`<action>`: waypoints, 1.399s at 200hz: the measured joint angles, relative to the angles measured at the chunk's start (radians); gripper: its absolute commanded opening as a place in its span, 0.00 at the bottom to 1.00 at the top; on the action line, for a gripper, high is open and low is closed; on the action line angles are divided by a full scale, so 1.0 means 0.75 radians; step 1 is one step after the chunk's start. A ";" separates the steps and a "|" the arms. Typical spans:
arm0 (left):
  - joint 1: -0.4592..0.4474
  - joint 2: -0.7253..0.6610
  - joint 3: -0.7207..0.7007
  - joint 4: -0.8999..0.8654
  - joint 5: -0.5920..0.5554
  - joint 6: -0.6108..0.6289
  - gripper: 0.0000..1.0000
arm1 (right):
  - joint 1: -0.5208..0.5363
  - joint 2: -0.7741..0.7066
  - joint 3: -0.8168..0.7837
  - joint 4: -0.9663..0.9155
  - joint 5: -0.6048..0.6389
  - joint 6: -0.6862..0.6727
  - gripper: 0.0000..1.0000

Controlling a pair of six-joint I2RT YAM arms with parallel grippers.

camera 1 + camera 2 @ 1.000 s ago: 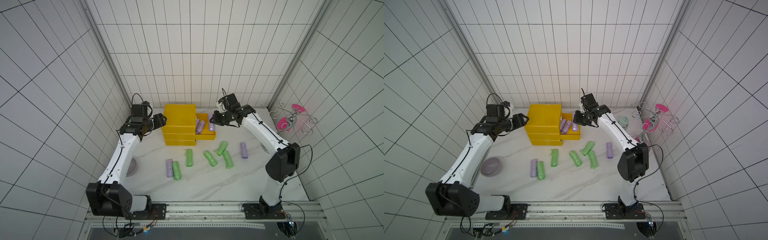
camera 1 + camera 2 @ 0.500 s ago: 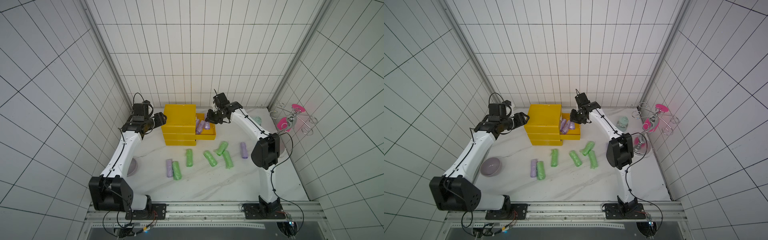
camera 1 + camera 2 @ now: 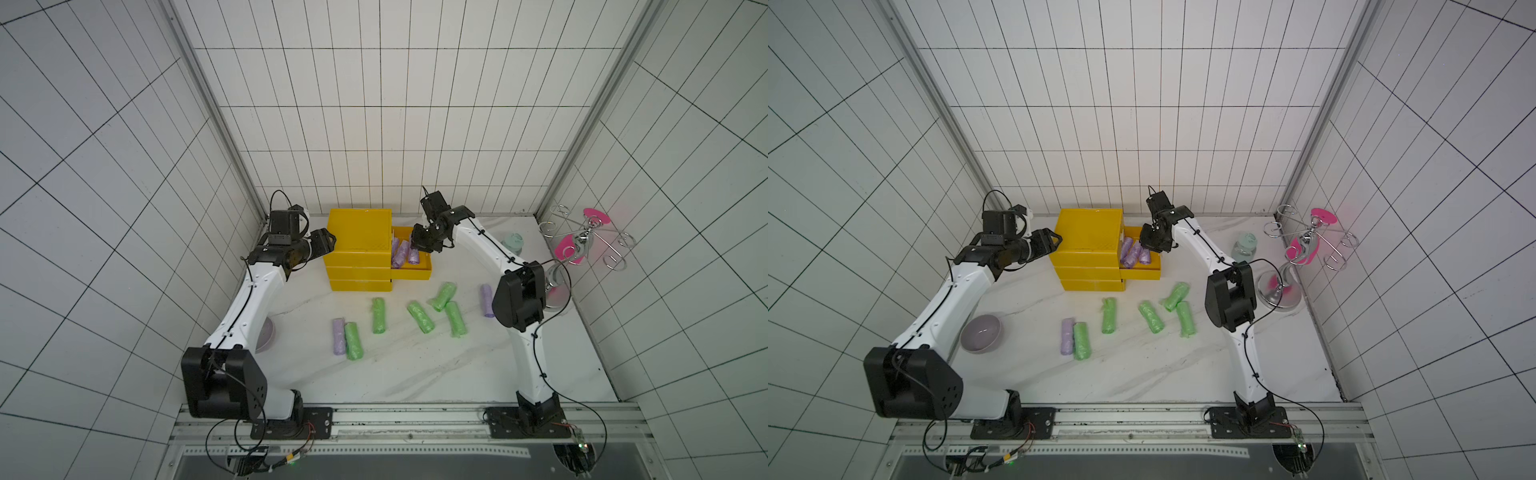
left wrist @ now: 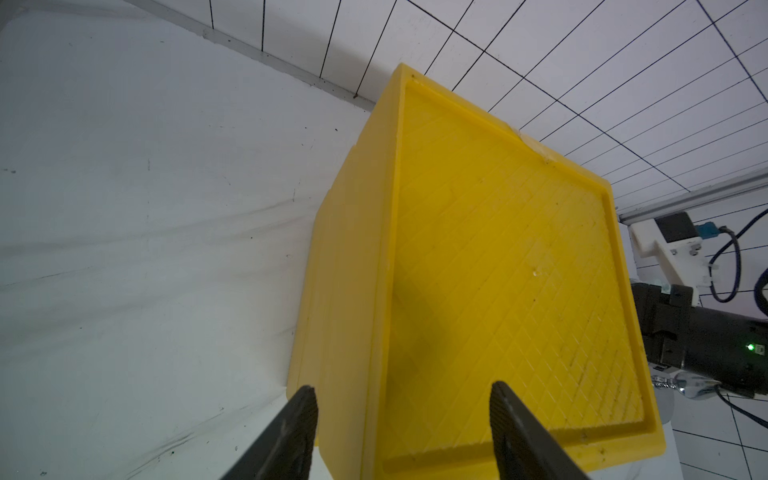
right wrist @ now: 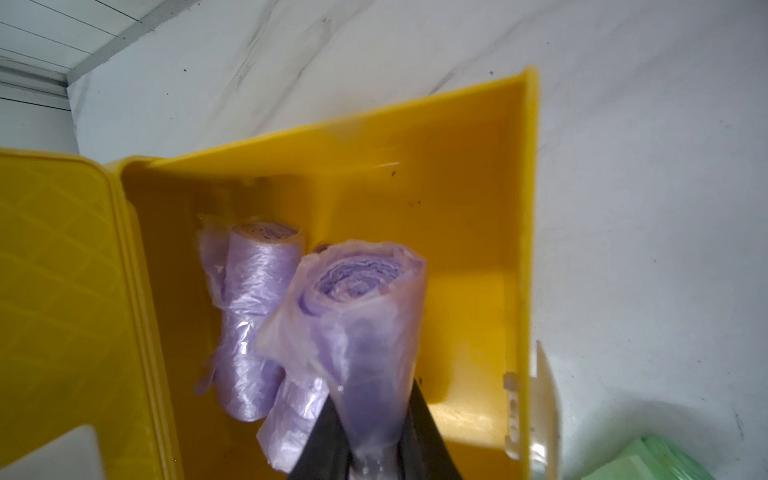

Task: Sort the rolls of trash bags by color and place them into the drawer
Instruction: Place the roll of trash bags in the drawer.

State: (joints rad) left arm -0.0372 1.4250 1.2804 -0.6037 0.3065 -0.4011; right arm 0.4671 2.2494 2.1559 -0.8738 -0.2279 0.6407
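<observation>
Read the white marble table (image 3: 415,374) as a clock face seen in the top views, with 12 at the back wall. The yellow three-tier drawer cabinet (image 3: 359,232) stands near 12, a little toward 11. One drawer (image 3: 411,273) juts out of it toward 3 and stands open. A chrome wire stand (image 3: 1304,245) with pink parts stands at 2 by the side wall. A lavender bowl (image 3: 982,333) sits at 9 beside the left arm, and a pale mint jar (image 3: 1244,246) at 1. The left gripper (image 3: 326,245) is at the cabinet's 9 o'clock side. In the left wrist view its fingers (image 4: 299,428) are spread apart, released, with the cabinet's top edge between them; whether they touch it I cannot tell. The right gripper (image 3: 417,249) hangs over the open drawer, clenched on a held purple roll (image 5: 357,316) whose coiled end faces the wrist camera. Two more purple rolls (image 5: 249,324) lie close together on the drawer floor. Five green rolls (image 3: 420,318) are scattered on the table from 7 round to 3. A loose purple roll (image 3: 339,336) lies touching a green one toward 7, and a second loose purple roll (image 3: 487,300) lies at 3, just beside the right arm
</observation>
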 measured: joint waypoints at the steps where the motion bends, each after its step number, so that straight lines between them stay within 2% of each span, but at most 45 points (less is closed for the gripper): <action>1: 0.000 0.000 0.000 0.000 0.001 0.000 0.65 | 0.001 0.001 0.001 0.000 0.001 0.002 0.21; 80: 0.000 0.019 -0.006 0.003 0.028 -0.002 0.65 | 0.064 0.094 0.087 0.031 -0.070 0.075 0.22; 127: 0.000 0.019 -0.008 0.003 0.036 -0.002 0.65 | 0.070 0.094 0.086 0.053 -0.103 0.087 0.37; 161: 0.000 0.019 -0.008 0.003 0.036 -0.003 0.65 | 0.060 0.060 0.067 0.059 -0.087 0.066 0.40; 227: 0.000 -0.069 -0.008 -0.009 0.021 -0.010 0.66 | 0.031 -0.215 0.006 0.017 0.010 -0.111 0.44; 260: -0.010 -0.160 -0.007 -0.043 0.029 -0.015 0.65 | 0.000 -0.479 -0.250 0.004 0.111 -0.228 0.47; 280: -0.063 -0.208 -0.008 -0.071 0.021 -0.017 0.65 | -0.049 -0.631 -0.463 -0.005 0.184 -0.285 0.51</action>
State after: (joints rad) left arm -0.0845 1.2694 1.2747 -0.6571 0.3225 -0.4137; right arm 0.4305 1.7760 1.8088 -0.8776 -0.0898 0.4271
